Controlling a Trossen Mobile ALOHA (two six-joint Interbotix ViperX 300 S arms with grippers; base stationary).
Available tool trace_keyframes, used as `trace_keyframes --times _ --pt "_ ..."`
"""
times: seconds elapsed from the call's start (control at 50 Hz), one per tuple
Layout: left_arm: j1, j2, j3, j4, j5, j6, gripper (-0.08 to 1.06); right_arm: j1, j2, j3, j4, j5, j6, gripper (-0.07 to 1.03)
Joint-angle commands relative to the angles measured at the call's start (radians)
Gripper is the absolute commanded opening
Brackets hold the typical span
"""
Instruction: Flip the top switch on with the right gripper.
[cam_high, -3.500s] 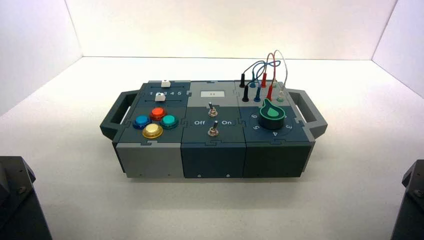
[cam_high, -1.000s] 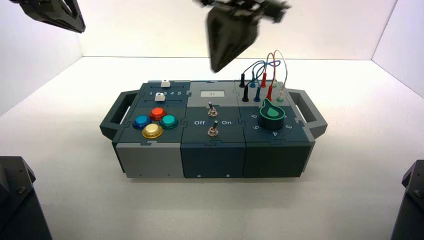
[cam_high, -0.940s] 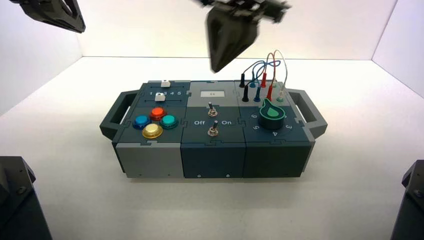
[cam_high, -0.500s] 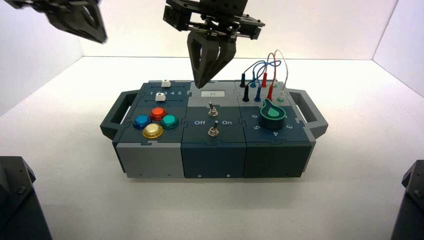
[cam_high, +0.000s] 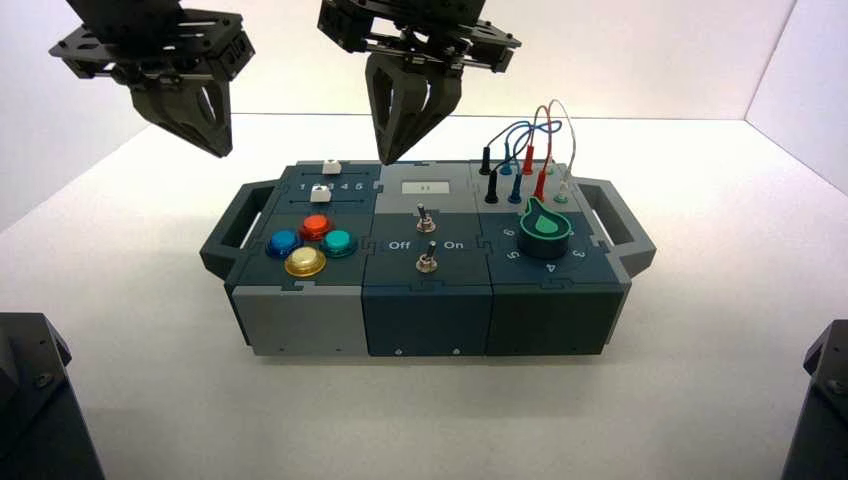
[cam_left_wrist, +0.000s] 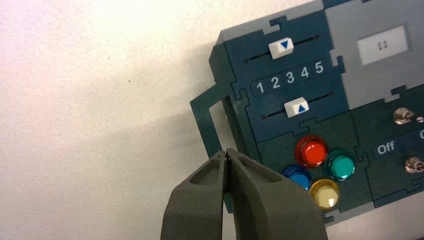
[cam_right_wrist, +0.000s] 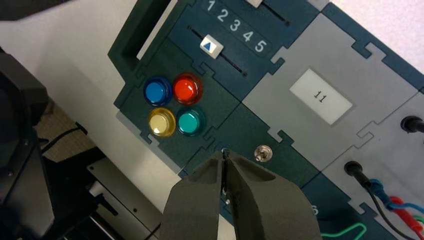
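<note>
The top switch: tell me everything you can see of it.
The top switch is a tiny silver metal toggle, a thin lever on a round nut base. It stands on the dark middle panel of the box, just below the small white display and above its twin toggle, with the Off and On lettering between them. Nothing touches it. The right gripper, fingers closed to a point, hangs above and behind it, slightly to its left. The lever's position is not plain.

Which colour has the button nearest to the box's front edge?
Yellow; the right wrist view shows it best.
</note>
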Motion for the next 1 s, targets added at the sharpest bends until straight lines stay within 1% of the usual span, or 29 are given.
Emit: trace_keyframes --times 0.02,0.22,0.48,0.64,0.72,0.78,0.88,1.0 --pt "-0.011 0.034 -0.034 0.002 -0.002 0.0 -0.03 0.008 0.009 -0.035 0.005 -0.011 -0.002 -0.02" --pt "-0.018 0.127 -0.061 0.003 0.008 0.005 -0.03 0.008 0.063 -0.066 0.005 -0.014 -0.002 -0.02" --pt "-0.018 0.232 -0.086 0.006 0.017 0.006 -0.03 0.008 0.101 -0.084 0.005 -0.028 0.008 -0.02" --pt "-0.018 0.311 -0.124 0.012 0.029 0.006 -0.03 0.005 0.104 -0.083 0.005 -0.026 0.012 -0.02" --pt "-0.018 0.344 -0.146 0.014 0.031 0.014 -0.03 0.005 0.104 -0.084 0.005 -0.026 0.015 -0.03" --pt "-0.02 0.362 -0.161 0.014 0.032 0.018 -0.03 0.003 0.106 -0.083 0.005 -0.021 0.02 -0.02" --pt "-0.025 0.379 -0.173 0.014 0.035 0.02 -0.03 0.003 0.1 -0.075 0.005 -0.006 0.038 -0.02" --pt "-0.031 0.385 -0.173 0.014 0.037 0.023 -0.03 0.003 0.092 -0.061 0.005 0.008 0.044 -0.02"
